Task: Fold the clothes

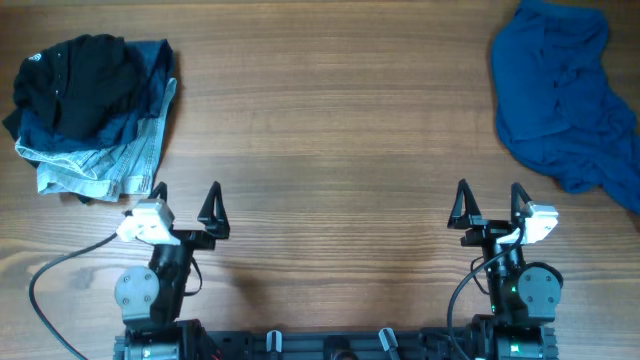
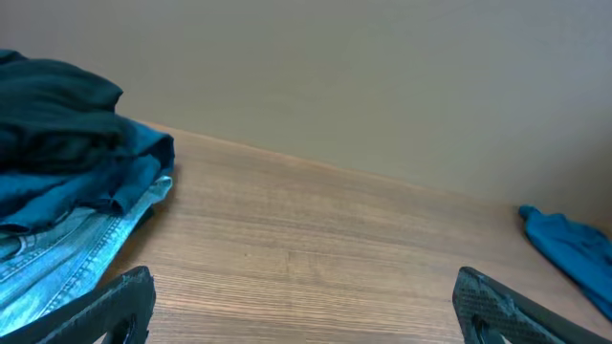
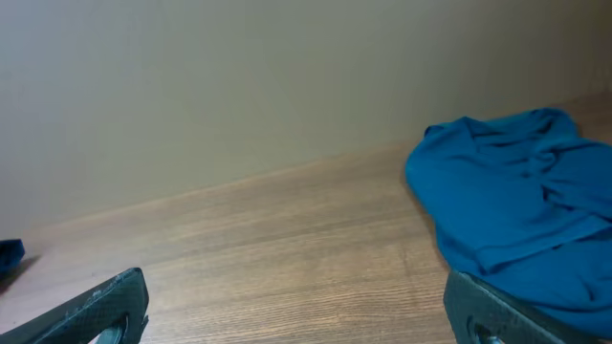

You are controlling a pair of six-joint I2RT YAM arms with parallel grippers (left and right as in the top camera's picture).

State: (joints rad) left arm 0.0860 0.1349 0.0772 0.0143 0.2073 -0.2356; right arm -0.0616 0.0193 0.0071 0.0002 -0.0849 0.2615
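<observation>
At the near edge of the table (image 1: pixel 330 130) we see the left gripper (image 1: pixel 186 205) and the right gripper (image 1: pixel 490 204). Each has its fingers spread wide apart, with nothing between them. Both point toward the far side.

Beyond the grippers, a broad band of bare wood runs the full width between them and past them. It gives open room across the middle.

Farther out, the two far corners hold cloth. At far left the black garment (image 1: pixel 75 85) lies bunched on top of a heap, over a dark blue garment (image 1: pixel 150 70) and a light denim piece (image 1: pixel 100 160). It is crumpled into a rounded lump, so we cannot tell a long axis. Its small white logo (image 1: pixel 37 60) sits at its far-left edge. The heap is just ahead of the left gripper and to its left. At far right a loose blue garment (image 1: pixel 565 95) spreads ahead of the right gripper and runs out of the overhead frame.

The overhead view alone shows the logo and the outline of the heap. The left wrist view shows the layers of the heap from the side, and the table's far edge meeting a plain wall (image 2: pixel 363 76). The right wrist view shows the blue garment's near folds.
</observation>
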